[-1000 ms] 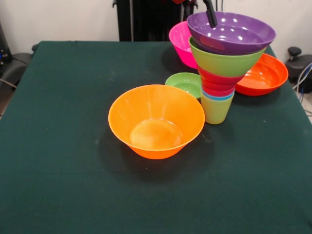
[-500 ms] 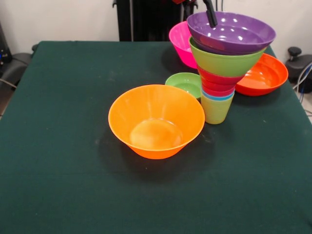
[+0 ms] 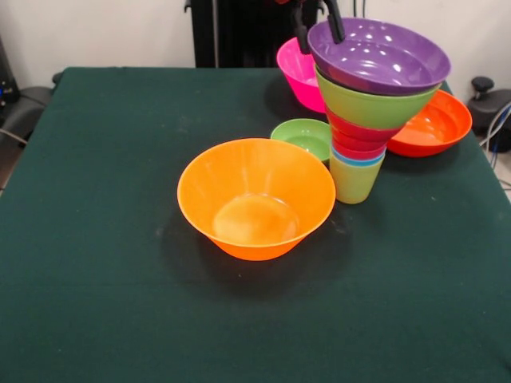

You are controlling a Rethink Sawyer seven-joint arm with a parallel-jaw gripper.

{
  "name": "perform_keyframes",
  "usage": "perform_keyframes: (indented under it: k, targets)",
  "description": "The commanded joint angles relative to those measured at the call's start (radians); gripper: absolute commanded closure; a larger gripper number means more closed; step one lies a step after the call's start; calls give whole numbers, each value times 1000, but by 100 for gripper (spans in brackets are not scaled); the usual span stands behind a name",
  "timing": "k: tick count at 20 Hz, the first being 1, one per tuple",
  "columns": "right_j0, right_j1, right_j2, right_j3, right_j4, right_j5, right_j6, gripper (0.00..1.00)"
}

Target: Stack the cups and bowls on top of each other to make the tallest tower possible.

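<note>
Tower standing, my arm mostly cut off above.
My gripper (image 3: 316,24) comes down from the top edge, jaws apart astride the purple bowl (image 3: 379,56)'s rim atop the tower (image 3: 363,128); pink bowl (image 3: 297,70) half hidden behind.

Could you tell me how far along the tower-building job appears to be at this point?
Done: the tower runs from the yellow-green cup up to the purple bowl. In hand: the gripper straddles the purple bowl's rim. Left: the orange bowl, small green bowl, pink bowl and red-orange bowl.
</note>
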Motion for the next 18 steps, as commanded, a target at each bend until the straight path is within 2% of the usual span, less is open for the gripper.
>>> perform_keyframes:
  k: [1, 9, 18]
  targets:
    - [-20, 7, -14, 32, -52, 60, 121, 0]
    - [-18, 26, -23, 20, -60, 54, 117, 0]
    - [-24, -1, 12, 30, -42, 66, 144, 0]
